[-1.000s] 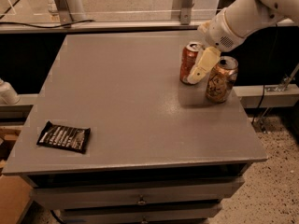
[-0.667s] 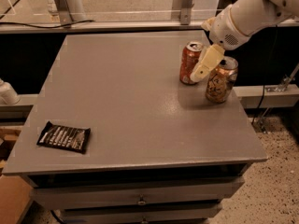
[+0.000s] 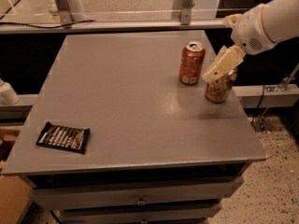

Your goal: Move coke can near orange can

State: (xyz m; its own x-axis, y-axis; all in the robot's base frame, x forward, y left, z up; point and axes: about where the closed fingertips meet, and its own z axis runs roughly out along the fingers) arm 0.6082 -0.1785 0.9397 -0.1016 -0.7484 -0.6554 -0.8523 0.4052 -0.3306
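Observation:
The coke can [image 3: 192, 62], reddish-orange with white markings and a silver top, stands upright at the back right of the grey table [image 3: 131, 106]. The orange can [image 3: 217, 90], gold-tan with dark graphics, stands just right of it and a little nearer, close to the table's right edge. A small gap separates the two cans. My gripper [image 3: 211, 75] reaches in from the upper right on a white arm [image 3: 271, 20]. It hangs over the orange can's top and hides its upper part. It is open, empty, and apart from the coke can.
A dark snack packet [image 3: 63, 137] lies flat near the front left corner of the table. A rail with metal posts [image 3: 183, 3] runs behind the table. Drawers [image 3: 140, 197] sit under the tabletop, and speckled floor lies to the right.
My gripper has drawn away from the coke can to the right and now sits over the orange can. The coke can stands free where it was. The orange can has not moved.

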